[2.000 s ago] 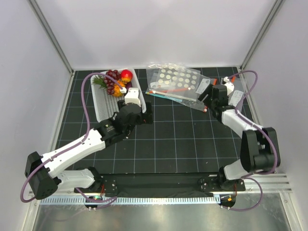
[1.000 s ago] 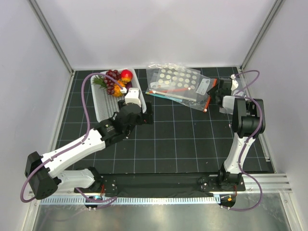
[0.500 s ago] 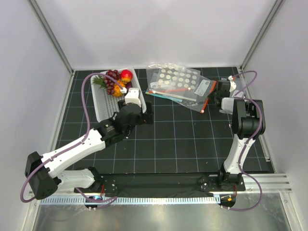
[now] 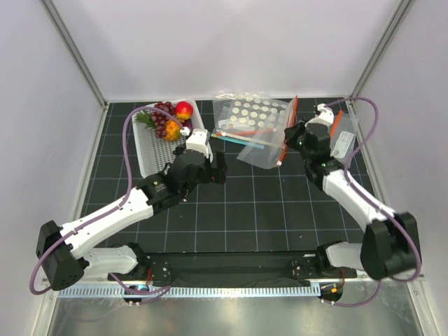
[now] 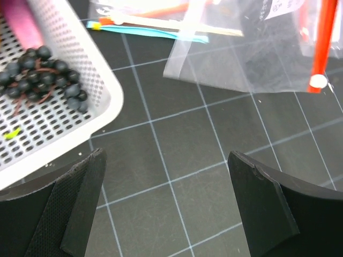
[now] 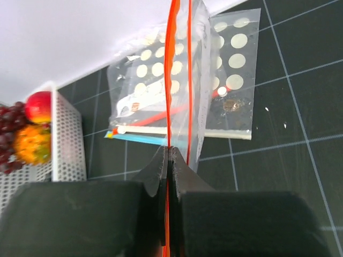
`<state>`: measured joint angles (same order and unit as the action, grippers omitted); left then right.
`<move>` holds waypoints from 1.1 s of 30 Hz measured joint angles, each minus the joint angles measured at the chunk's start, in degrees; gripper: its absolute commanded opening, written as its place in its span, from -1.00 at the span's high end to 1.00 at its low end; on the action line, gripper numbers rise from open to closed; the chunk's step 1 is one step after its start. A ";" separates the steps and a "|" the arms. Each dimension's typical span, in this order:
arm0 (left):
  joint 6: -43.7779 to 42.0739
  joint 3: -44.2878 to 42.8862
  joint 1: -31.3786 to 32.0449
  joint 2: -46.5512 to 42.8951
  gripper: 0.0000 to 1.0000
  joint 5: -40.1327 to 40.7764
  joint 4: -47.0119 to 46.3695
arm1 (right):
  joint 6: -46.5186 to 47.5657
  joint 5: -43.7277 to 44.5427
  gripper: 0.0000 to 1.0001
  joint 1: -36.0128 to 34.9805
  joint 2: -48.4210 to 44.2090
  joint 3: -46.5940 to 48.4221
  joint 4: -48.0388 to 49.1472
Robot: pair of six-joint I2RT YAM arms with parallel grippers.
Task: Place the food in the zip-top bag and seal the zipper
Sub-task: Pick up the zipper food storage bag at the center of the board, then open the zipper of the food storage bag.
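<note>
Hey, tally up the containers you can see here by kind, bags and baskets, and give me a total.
Clear plastic bags: 5, namely the red-zipped bag in the right gripper, the white-dotted bag, a blue-zipped bag and another red-zipped bag in the same pile, the white-labelled bag.
White perforated basket: 1.
Total: 6.

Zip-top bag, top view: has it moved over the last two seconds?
Yes. The right gripper, shut on the zipper, has pulled the zip-top bag leftward, farther across the near right part of the white-dotted bag, which stayed put.
</note>
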<state>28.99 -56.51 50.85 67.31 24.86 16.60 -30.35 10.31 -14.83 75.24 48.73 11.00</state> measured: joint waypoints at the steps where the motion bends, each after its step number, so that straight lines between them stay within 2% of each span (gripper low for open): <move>1: -0.63 0.22 0.00 -0.02 -0.99 -0.98 -0.57 | -0.24 -0.04 0.98 -0.17 -2.51 -1.18 -0.44; 5: -2.51 1.66 0.00 -0.57 -1.00 -4.35 -2.99 | -2.32 -0.81 0.98 -0.85 -12.00 -5.95 -2.75; 9: -3.56 4.07 0.00 -1.29 -0.99 -7.52 -6.62 | -4.70 -3.17 0.98 -3.23 -17.22 -10.62 -3.30; 18: -4.31 8.52 0.00 -1.31 -1.00 -13.60 -15.67 | -4.02 -7.89 0.98 -10.80 -18.18 -11.61 -3.89; 27: -5.27 9.07 0.00 2.47 -0.83 -20.13 -21.84 | -4.74 -6.03 0.98 -15.69 -19.54 -14.08 -2.47; 33: -5.22 8.96 0.02 7.02 -0.85 -22.97 -23.52 | -4.74 -4.94 0.98 -18.23 -22.12 -14.93 -0.96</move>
<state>23.77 -47.55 50.87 74.32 1.89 -6.92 -35.09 5.37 -33.06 53.12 33.80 10.04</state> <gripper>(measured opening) 0.918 0.028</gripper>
